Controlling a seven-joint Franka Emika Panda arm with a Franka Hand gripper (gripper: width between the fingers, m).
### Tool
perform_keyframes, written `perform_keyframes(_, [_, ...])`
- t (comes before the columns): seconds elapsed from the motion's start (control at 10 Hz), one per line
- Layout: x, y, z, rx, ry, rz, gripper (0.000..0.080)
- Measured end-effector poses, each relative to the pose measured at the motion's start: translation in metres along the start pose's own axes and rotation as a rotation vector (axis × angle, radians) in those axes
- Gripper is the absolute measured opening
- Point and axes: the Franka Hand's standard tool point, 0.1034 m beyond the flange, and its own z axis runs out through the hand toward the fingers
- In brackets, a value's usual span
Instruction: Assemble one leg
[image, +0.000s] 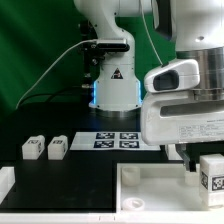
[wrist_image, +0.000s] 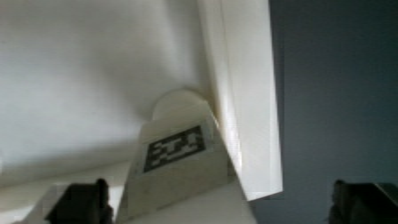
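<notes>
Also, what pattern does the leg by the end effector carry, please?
The leg bears a black-and-white square tag; clearest in wrist view.

Robotics lab, green backdrop (image: 30, 60), black table (image: 70, 180), tagged marker board (image: 118, 139), fixed white arm (image: 112, 85)

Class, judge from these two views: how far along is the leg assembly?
Done: nothing clearly; no leg looks fixed to the tabletop. In hand: the open gripper straddles one leg at the tabletop's edge. Left: grasp and attach it; three legs wait aside.
</notes>
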Motion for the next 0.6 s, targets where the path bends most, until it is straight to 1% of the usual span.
perform_keyframes(0.1, [-0.0001,-0.0003,0.0002,0.001,0.000,0.022,0.0522])
perform_keyframes(0.2, [-0.0004,-0.0007,0.0004,0.005,-0.002,0.066,0.0383])
perform_keyframes(0.3, [0.0000,0.0000,0.0001,0.005,-0.001,0.163,0.0310])
perform_keyframes(0.5, [0.0004,0.0005,0.0000,0.008,-0.002,0.380,0.0310])
perform_keyframes(0.6, [0.0023,0.0014,-0.0006,0.023,0.000,0.535,0.0310])
